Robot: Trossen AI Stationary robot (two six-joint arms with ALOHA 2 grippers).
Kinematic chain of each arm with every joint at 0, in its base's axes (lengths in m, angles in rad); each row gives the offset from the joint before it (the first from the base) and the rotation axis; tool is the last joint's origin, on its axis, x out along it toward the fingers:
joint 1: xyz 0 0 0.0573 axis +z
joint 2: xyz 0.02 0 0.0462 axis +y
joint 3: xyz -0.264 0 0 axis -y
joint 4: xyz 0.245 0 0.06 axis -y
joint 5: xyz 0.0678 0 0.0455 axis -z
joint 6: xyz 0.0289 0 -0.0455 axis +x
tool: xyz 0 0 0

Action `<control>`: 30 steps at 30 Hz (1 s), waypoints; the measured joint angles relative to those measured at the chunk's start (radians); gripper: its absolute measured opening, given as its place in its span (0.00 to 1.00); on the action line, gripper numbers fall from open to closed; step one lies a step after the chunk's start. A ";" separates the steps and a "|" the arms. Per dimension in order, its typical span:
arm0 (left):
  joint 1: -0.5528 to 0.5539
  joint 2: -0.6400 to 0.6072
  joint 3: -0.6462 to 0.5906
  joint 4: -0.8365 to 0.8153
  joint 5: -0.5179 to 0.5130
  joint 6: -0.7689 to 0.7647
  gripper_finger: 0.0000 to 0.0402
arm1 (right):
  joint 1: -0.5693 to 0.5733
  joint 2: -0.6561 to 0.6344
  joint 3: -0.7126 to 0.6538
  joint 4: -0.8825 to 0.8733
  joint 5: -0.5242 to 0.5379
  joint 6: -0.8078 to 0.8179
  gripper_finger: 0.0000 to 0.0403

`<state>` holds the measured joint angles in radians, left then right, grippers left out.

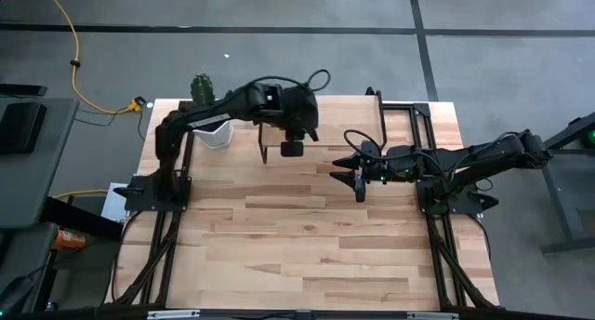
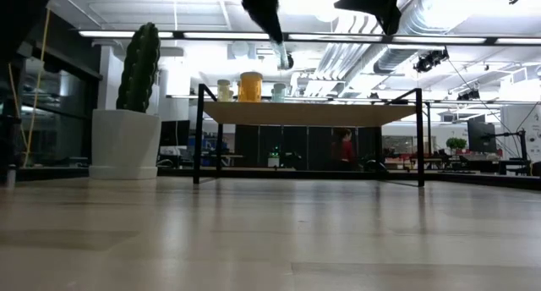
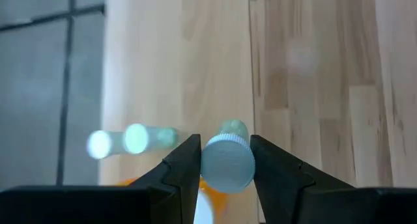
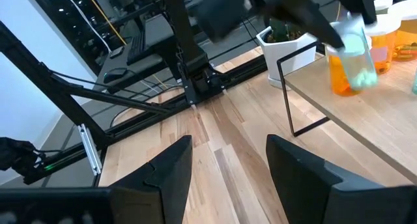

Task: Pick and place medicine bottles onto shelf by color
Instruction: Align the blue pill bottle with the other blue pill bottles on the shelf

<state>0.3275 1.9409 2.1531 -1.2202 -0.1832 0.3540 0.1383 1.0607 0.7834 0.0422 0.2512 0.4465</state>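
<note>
The shelf point(image 2: 313, 113) stands on the table behind the middle, with a yellowish bottle point(image 2: 224, 90), an orange bottle point(image 2: 250, 86) and a pale green bottle point(image 2: 279, 92) upright on it. My left gripper point(image 1: 291, 149) hangs over the shelf, shut on a pale green bottle with a white cap point(image 3: 227, 164). That bottle also shows in the right wrist view point(image 4: 358, 62), above the orange bottles point(image 4: 339, 77). My right gripper point(image 1: 360, 184) is open and empty over the table, in front of the shelf's right part. My left gripper pinches the pale green bottle at its capped upper end point(image 3: 228, 160) between its two fingers point(image 3: 186, 164). The fingers come from above, pointing down. The bottle hangs below them, a little tilted, with its body point(image 4: 362, 73) clear of the shelf board.
A cactus in a white pot point(image 2: 127, 113) stands at the table's far left, beside the shelf. Two more pale green bottles point(image 3: 133, 139) show blurred on the shelf below my left gripper. The near half of the table point(image 1: 307, 255) is bare wood.
</note>
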 joint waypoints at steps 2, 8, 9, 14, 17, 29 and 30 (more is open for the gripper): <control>0.008 0.028 0.000 0.000 0.007 0.008 0.28 | 0.000 0.000 0.000 0.000 0.000 0.000 0.47; 0.016 0.092 0.000 0.006 -0.016 0.032 0.28 | 0.000 0.000 0.000 0.000 0.000 0.001 0.47; 0.019 0.099 0.000 0.006 -0.016 0.043 0.28 | 0.000 0.000 0.000 0.000 0.000 0.001 0.47; 0.035 0.128 0.000 0.007 -0.072 0.077 0.28 | 0.000 0.000 0.000 0.000 0.000 0.001 0.47; 0.047 0.130 0.000 0.006 -0.079 0.077 0.28 | 0.000 0.000 0.000 0.000 0.000 0.001 0.47; 0.078 0.139 0.001 0.008 -0.017 0.137 0.28 | 0.000 0.000 0.000 0.000 0.000 0.000 0.47; 0.078 0.142 0.000 0.010 -0.015 0.144 0.28 | 0.000 0.000 0.000 0.000 0.000 0.000 0.47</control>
<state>0.4060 2.0833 2.1532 -1.2107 -0.1978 0.4975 0.1383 1.0611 0.7834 0.0423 0.2512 0.4461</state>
